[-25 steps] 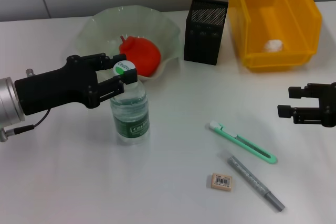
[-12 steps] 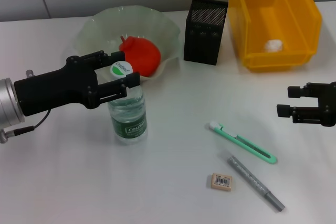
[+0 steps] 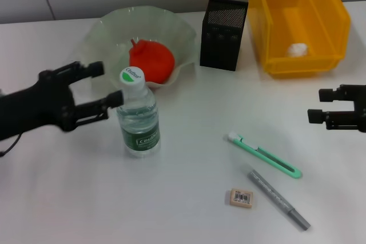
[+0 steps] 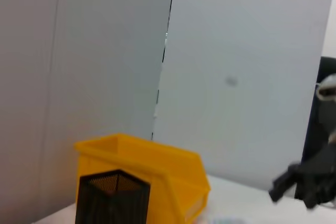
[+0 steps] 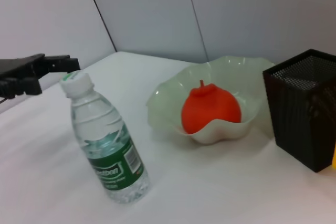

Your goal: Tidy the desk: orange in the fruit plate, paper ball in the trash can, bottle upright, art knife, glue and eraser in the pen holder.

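Observation:
The clear bottle (image 3: pixel 138 116) (image 5: pixel 105 141) with a green label stands upright on the white table, free of any grip. My left gripper (image 3: pixel 107 84) is open just left of its cap, not touching it. The orange (image 3: pixel 151 61) (image 5: pixel 211 109) lies in the pale green fruit plate (image 3: pixel 114 22). A white paper ball (image 3: pixel 297 50) rests in the yellow trash can (image 3: pixel 334 24). The green art knife (image 3: pixel 264 155), grey glue stick (image 3: pixel 278 199) and eraser (image 3: pixel 241 198) lie on the table at front right. My right gripper (image 3: pixel 317 105) hovers open at the right edge.
The black mesh pen holder (image 3: pixel 224 26) (image 5: pixel 302 108) (image 4: pixel 110 200) stands between the plate and the trash can (image 4: pixel 142 166). A grey wall runs behind the table. The right wrist view shows the left gripper (image 5: pixel 37 72) beyond the bottle.
The left gripper opened, let go of the bottle's neck and drew back to the left. The bottle stays standing. The right gripper shifted slightly up.

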`<state>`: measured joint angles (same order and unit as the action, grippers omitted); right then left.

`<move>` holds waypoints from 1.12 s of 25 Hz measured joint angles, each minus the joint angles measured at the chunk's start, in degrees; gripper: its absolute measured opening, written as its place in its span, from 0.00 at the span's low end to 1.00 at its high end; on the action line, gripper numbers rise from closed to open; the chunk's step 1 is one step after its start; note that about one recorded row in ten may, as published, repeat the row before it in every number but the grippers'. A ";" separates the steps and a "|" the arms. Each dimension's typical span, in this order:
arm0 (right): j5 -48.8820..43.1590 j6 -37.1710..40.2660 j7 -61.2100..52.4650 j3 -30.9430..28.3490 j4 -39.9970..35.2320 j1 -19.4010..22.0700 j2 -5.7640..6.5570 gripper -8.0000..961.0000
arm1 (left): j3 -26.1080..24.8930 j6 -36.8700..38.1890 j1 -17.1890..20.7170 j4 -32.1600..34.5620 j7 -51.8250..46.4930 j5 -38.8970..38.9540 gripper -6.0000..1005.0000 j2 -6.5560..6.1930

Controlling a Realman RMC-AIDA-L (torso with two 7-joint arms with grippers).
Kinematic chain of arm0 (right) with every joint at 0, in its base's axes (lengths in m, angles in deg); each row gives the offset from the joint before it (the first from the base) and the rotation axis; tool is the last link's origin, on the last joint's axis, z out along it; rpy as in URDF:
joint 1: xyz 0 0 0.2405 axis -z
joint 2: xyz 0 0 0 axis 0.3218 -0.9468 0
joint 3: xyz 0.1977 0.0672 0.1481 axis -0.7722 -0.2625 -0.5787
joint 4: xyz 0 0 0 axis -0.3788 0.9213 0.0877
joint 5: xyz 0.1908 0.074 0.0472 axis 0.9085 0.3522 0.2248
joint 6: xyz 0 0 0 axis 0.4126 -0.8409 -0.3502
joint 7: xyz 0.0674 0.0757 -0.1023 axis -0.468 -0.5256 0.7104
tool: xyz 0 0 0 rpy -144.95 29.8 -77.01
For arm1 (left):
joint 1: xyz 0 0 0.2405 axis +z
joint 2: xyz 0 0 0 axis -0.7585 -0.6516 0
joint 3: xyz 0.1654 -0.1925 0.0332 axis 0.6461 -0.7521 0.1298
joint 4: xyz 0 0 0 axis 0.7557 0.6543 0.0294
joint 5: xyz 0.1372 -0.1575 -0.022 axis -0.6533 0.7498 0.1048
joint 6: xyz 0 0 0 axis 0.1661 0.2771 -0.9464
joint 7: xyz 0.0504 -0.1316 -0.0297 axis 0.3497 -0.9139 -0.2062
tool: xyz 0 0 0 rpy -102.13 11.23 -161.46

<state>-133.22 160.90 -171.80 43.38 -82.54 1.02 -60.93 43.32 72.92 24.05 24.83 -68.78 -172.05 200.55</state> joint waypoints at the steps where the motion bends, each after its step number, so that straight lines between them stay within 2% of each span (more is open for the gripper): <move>1: -0.36 0.80 -1.35 0.02 -1.86 0.04 -0.15 0.76 | 0.00 0.00 0.00 0.00 0.00 0.00 0.80 0.00; 2: -1.05 1.80 -2.82 0.05 -3.82 -0.04 -0.31 0.76 | 0.00 0.00 0.00 0.00 0.00 0.00 0.80 0.00; 5: -5.22 5.40 -8.78 0.64 -10.80 -1.66 -0.89 0.76 | 0.09 3.70 4.90 0.21 5.05 -0.36 0.80 -0.22; 7: -12.03 8.03 -17.36 4.32 -17.41 -4.70 -1.00 0.76 | 0.09 3.70 4.90 0.21 5.05 -0.36 0.80 -0.22; 8: -12.03 8.03 -17.36 4.32 -17.41 -4.70 -1.00 0.76 | 0.19 4.22 5.67 0.19 5.64 -0.40 0.80 -0.22; 9: -14.64 8.78 -20.58 6.46 -19.32 -6.14 -0.92 0.76 | 0.40 5.26 7.36 -0.16 7.02 -0.53 0.80 -0.09; 11: -19.37 10.42 -26.76 10.84 -20.82 -9.50 -0.24 0.76 | 0.36 5.49 8.01 -0.81 7.89 -0.60 0.80 -0.05; 12: -23.38 12.03 -32.11 14.56 -20.07 -13.50 0.45 0.76 | 0.36 5.49 8.01 -0.81 7.89 -0.60 0.80 -0.05; 13: -23.38 12.03 -32.11 14.56 -20.07 -13.50 0.45 0.76 | 0.26 5.64 8.42 -1.60 8.75 -0.61 0.80 -0.03; 15: -29.52 12.84 -37.32 17.55 -16.60 -20.40 0.51 0.76 | 0.04 5.92 8.77 -3.72 10.42 -0.63 0.80 -0.13; 16: -29.52 12.84 -37.32 17.55 -16.60 -20.40 0.51 0.76 | 0.15 6.17 8.87 -4.47 10.96 -0.63 0.80 -0.18; 17: -31.33 12.65 -38.11 18.02 -15.38 -22.18 0.21 0.76 | 0.15 6.17 8.87 -4.47 10.96 -0.63 0.80 -0.18; 19: -35.00 10.93 -39.43 19.40 -11.72 -26.11 -0.81 0.76 | 0.15 6.17 8.87 -4.47 10.96 -0.63 0.80 -0.18; 20: -37.78 8.13 -40.27 21.39 -7.10 -29.85 -2.01 0.76 | 0.54 6.48 9.02 -4.89 11.61 -1.11 0.80 -0.07; 22: -38.65 6.75 -40.55 22.65 -4.80 -31.35 -2.49 0.76 | 0.54 6.74 9.18 -4.91 12.38 -1.58 0.80 0.04; 24: -39.81 2.82 -41.88 26.50 0.84 -34.11 -3.18 0.76 | 0.54 6.74 9.18 -4.91 12.38 -1.58 0.80 0.04; 28: -40.03 -3.88 -45.12 34.29 9.44 -38.07 -3.77 0.76 | 0.60 7.35 9.28 -5.51 13.26 -2.79 0.80 0.12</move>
<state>-173.25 157.02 -216.93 77.67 -73.11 -37.04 -64.70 43.93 80.27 33.33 19.32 -55.51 -174.84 200.66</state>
